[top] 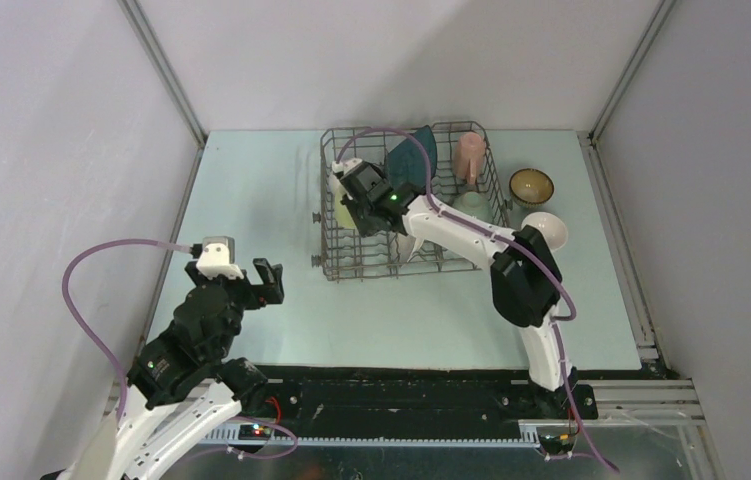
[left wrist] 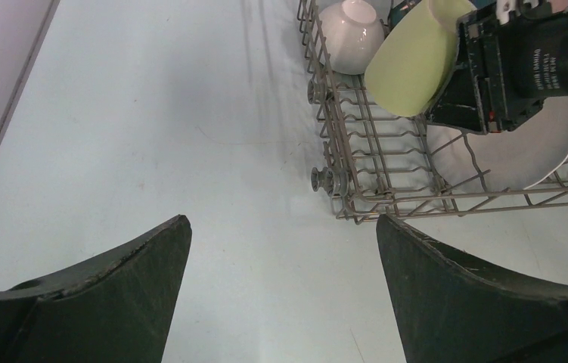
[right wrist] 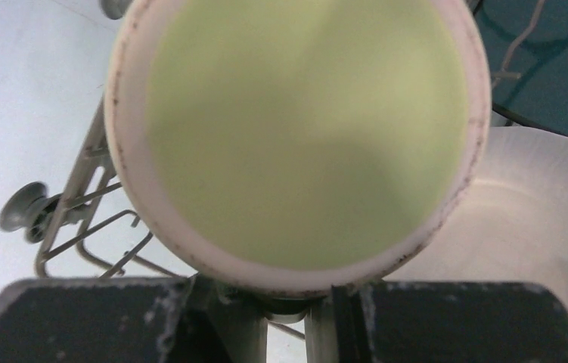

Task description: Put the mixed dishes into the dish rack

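Observation:
The grey wire dish rack stands at the table's middle back. My right gripper is shut on the handle of the yellow-green mug and holds it tilted over the rack's left part; the mug also shows in the left wrist view. The white round plate lies in the rack under it. The dark teal square plate and the pink mug stand in the rack at the back. My left gripper is open and empty above the table, left of the rack.
A brown bowl and a white bowl sit on the table right of the rack. A pale green dish is in the rack's right part. A white rounded dish sits in the rack's far left corner.

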You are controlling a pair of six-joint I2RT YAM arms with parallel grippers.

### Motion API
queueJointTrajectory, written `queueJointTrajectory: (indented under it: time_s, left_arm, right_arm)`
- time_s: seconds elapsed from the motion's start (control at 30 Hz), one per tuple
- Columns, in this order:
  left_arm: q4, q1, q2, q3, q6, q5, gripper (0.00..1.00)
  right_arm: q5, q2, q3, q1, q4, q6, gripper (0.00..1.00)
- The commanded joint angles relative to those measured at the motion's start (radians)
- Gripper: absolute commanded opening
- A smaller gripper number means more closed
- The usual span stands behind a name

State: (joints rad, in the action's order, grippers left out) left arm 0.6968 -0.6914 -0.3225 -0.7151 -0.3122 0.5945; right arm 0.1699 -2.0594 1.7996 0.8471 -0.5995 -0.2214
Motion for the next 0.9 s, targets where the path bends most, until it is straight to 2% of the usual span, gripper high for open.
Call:
queueJointTrajectory:
  time_s: [0.0, 0.5, 0.63, 0.73, 0.87]
  left_arm:
    - [-0.038, 0.004, 0.006, 0.010, 0.026, -0.010, 1.00]
    - [-0.060, 0.003, -0.037, 0.021, -0.005, -0.037, 1.00]
    - [-0.090, 0.007, -0.149, 0.006, -0.089, -0.113, 1.00]
    - [-0.120, 0.029, -0.308, -0.036, -0.186, -0.199, 1.00]
    - [-0.297, 0.089, -0.457, 0.004, -0.239, -0.268, 1.00]
  right_arm:
    - [0.067, -0.025, 0.097, -0.016, 0.061, -0.011, 0.00]
    - [0.010, -0.276, 0.380, -0.059, 0.010, -0.038, 0.00]
    - [0.008, -0.309, 0.407, -0.070, 0.003, -0.036, 0.00]
    - [0.002, -0.317, 0.402, -0.076, -0.006, -0.034, 0.00]
    - [-0.009, -0.321, 0.375, -0.085, -0.009, -0.033, 0.00]
